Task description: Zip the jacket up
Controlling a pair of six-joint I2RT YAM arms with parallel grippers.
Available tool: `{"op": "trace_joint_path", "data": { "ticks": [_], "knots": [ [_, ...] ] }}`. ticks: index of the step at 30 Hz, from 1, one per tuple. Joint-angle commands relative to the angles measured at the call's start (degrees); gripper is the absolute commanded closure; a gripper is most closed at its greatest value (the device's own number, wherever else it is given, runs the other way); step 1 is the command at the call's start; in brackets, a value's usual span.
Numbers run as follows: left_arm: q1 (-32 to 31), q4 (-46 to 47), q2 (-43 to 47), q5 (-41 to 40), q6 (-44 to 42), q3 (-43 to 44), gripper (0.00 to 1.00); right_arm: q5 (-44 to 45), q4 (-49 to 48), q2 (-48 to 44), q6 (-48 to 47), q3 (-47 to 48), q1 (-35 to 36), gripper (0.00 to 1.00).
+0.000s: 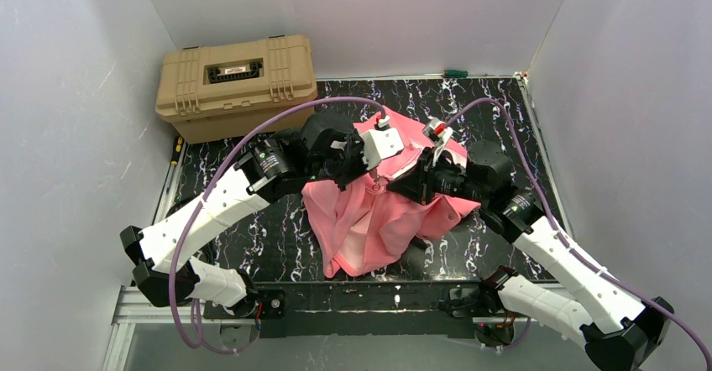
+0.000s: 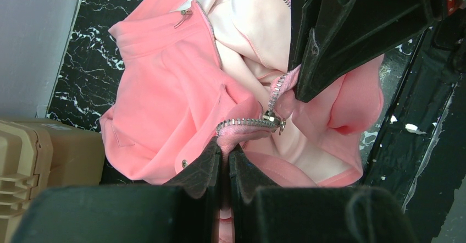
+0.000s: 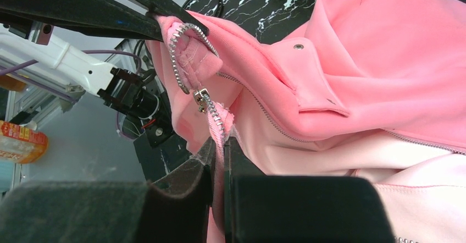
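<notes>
The left pincer [image 2: 224,156] is closed tight, its two dark pads pressed together on a fold of the jacket [image 1: 369,220] right at the edge of the zipper. A row of metal teeth [image 2: 242,123] runs across just above its tips. The right pincer [image 3: 218,147] is nearly closed as well. It clamps the other row of teeth and its pink tape just below the zipper slider [image 3: 202,99], with only the thickness of the cloth between the pads. The two pincers stand close together, tips facing, and the slider hangs between them. The front of the jacket lies open above the slider, showing pale pink lining [image 2: 258,17]. A pocket flap [image 3: 321,97] with a metal snap [image 3: 298,47] lies on the salmon-pink cloth beside the right pincer.

The jacket is heaped in the middle of the surface [image 1: 269,228], a little right of centre. The part the pincers grip is lifted, and the rest is slumped toward the near edge. The surface is black with white marbled veins.

A tan case [image 1: 235,86] with a black handle on its lid sits in the far left corner, well apart from the jacket. Plain white walls [image 1: 75,94] close in the left, far and right sides. A purple cable [image 1: 252,140] arcs over each arm. A small green object [image 1: 455,73] lies along the far edge, too small to identify.
</notes>
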State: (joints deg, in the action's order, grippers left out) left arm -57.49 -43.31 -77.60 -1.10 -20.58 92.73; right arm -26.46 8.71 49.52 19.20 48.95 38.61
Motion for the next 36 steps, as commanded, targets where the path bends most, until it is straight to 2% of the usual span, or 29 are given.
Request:
{"op": "trace_joint_path", "data": {
  "ticks": [1, 16, 25, 36],
  "knots": [
    [-0.2, 0.9, -0.2, -0.1, -0.1, 1.5, 1.00, 0.4, -5.0, -1.4, 0.7, 1.9, -0.1, 0.99],
    [-0.2, 0.9, 0.0, -0.2, -0.2, 0.9, 1.00, 0.6, -6.8, -1.5, 2.1, 1.9, -0.1, 0.99],
    [-0.2, 1.3, 0.1, -1.6, -0.3, 2.1, 1.00, 1.9, -1.6, -2.7, -1.0, -0.6, -0.1, 0.99],
    [-0.2, 1.7, 0.3, -2.5, 0.0, 1.5, 1.00, 0.4, -1.8, -1.8, -0.9, -1.1, -0.1, 0.99]
  ]
}}
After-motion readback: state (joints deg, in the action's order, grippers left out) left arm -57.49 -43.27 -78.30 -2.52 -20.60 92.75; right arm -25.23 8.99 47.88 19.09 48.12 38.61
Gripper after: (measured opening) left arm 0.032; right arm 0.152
